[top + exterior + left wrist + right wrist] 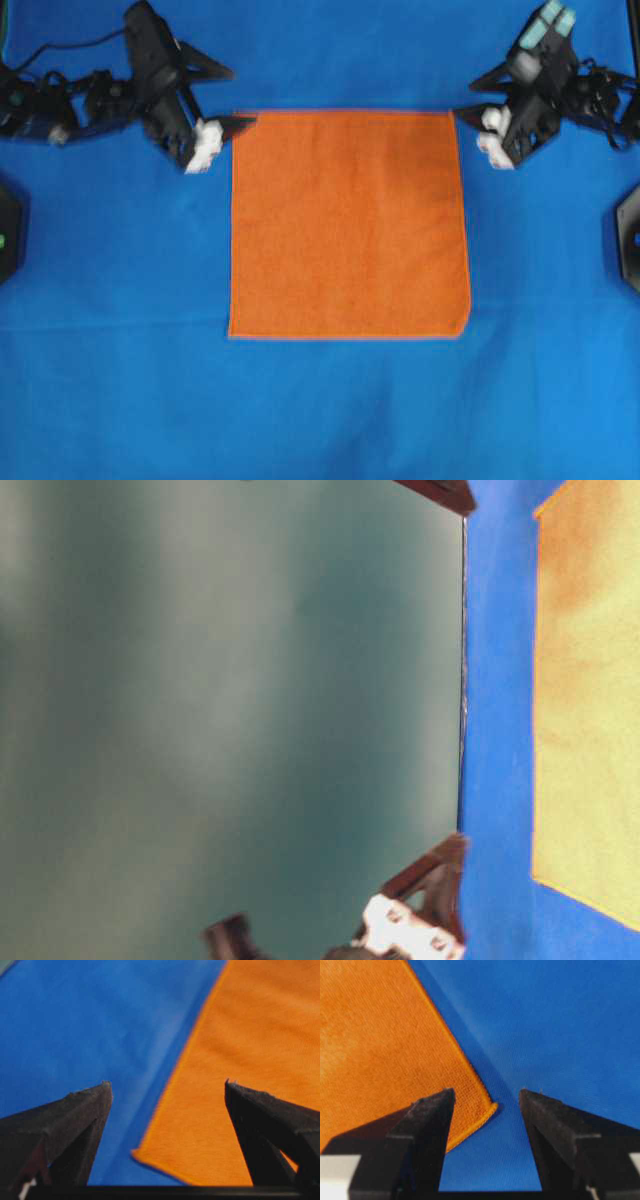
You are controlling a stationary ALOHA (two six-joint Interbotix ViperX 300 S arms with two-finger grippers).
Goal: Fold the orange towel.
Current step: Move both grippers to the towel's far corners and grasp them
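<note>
The orange towel point(350, 225) lies spread flat as a square on the blue cloth point(320, 410). My left gripper point(243, 96) hangs open at the towel's far left corner. In the left wrist view that gripper point(166, 1082) stands wide, with the towel point(250, 1060) corner lying loose between and below its fingers, touched by neither. My right gripper point(463, 98) is open at the far right corner. In the right wrist view it point(486, 1091) straddles the hemmed corner of the towel point(380, 1050), which rests flat on the cloth. Nothing is held.
The blue cloth point(75, 1020) covers the whole table. Black arm bases sit at the left edge point(10, 235) and the right edge point(630, 235). The table-level view shows a grey-green wall point(230, 720), the cloth's edge and a strip of towel point(590, 710).
</note>
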